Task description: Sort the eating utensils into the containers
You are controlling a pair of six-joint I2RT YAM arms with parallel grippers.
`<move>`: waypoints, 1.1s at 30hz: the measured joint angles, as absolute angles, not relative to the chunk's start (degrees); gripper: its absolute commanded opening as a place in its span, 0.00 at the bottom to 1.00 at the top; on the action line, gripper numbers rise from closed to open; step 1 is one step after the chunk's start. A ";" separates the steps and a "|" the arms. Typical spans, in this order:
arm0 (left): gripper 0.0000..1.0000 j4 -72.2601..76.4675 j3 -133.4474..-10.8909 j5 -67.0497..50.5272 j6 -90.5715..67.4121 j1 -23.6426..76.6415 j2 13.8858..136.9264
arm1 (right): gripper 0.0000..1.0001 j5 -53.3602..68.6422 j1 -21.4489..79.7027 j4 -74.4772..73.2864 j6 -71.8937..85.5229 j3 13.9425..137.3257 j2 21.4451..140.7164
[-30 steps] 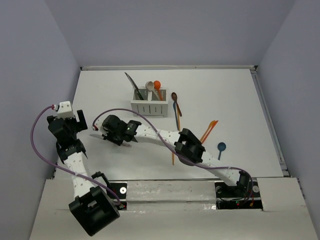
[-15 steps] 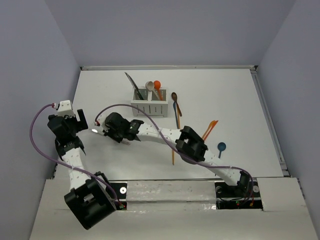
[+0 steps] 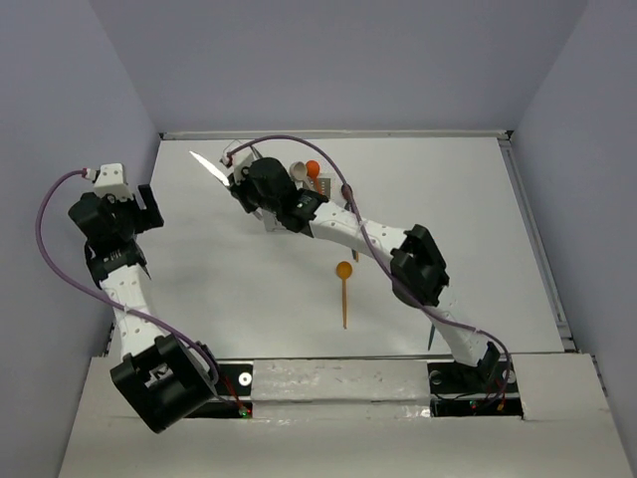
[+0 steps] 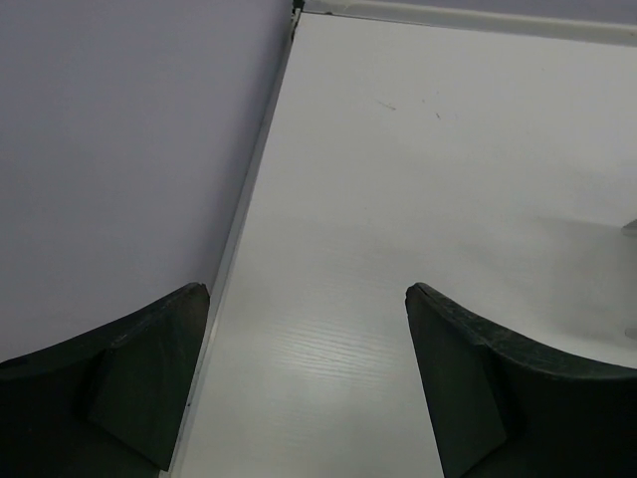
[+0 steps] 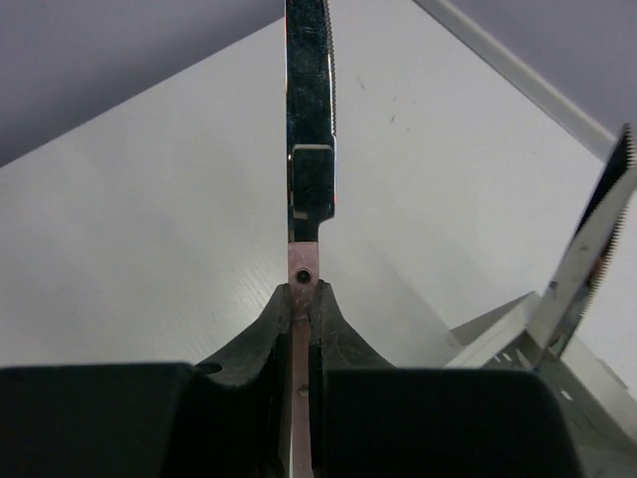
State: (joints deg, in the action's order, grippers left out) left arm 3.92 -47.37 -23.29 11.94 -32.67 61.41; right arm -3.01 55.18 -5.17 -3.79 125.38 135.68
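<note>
One knife (image 5: 309, 100) clamped in right gripper (image 5: 301, 299), just left of caddy (image 5: 498, 334); next, swing over a compartment, lower it in. Left gripper (image 4: 307, 294) spread, empty, well left of caddy.

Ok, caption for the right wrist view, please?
Right gripper, jaws shut on a serrated knife; a second knife stands in the caddy at right.

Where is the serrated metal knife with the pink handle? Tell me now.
Top view: the serrated pink-handled knife is clamped in the right gripper over the table's far left, blade pointing left, beside the white slotted caddy.
</note>
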 measured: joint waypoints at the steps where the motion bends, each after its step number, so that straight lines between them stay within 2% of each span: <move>1: 0.91 3.70 -47.37 -23.42 11.75 -32.25 61.89 | 0.00 -3.31 55.07 -4.21 -3.81 123.59 134.06; 6: 0.90 2.31 -46.70 -23.07 11.64 -27.62 63.26 | 0.00 -5.87 54.78 2.52 -4.86 113.27 125.03; 13: 0.91 3.16 -44.75 -21.80 11.88 -21.76 65.21 | 0.00 -9.04 51.13 25.12 -5.41 96.73 117.16; 20: 0.91 5.06 -42.46 -21.43 12.53 -20.10 65.28 | 0.00 -11.81 48.80 36.21 -8.16 94.72 121.64; 33: 0.91 7.57 -40.36 -22.09 13.04 -18.48 65.60 | 0.00 -10.79 47.51 45.17 -8.12 93.82 128.27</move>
State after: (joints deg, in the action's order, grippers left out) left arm 7.57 -40.36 -22.09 13.04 -18.48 65.60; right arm -10.79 47.51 45.17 -8.12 93.82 128.27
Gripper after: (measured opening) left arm 0.910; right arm 0.077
